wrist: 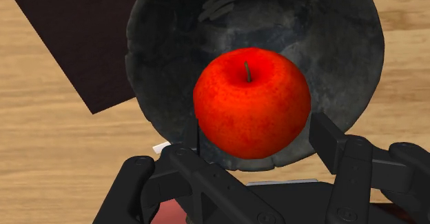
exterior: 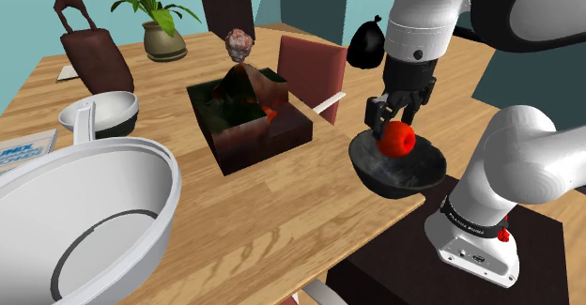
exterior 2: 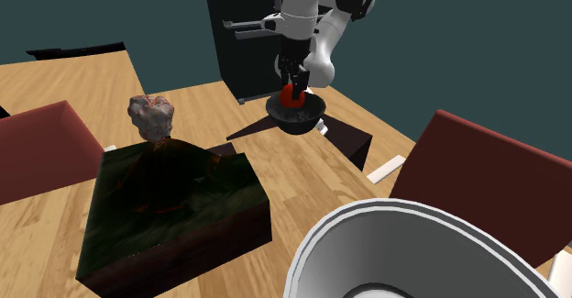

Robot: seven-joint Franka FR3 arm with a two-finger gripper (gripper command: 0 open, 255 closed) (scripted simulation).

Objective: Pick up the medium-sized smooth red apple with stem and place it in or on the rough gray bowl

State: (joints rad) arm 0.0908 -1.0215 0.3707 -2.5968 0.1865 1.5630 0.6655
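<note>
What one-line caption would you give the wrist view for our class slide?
Stemmed red apple at the black pincer, framed by the rough dark gray bowl.

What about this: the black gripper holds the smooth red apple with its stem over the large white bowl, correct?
The bowl is wrong. The black gripper holds the smooth red apple with its stem over the rough dark grey bowl, as the wrist view shows.
</note>
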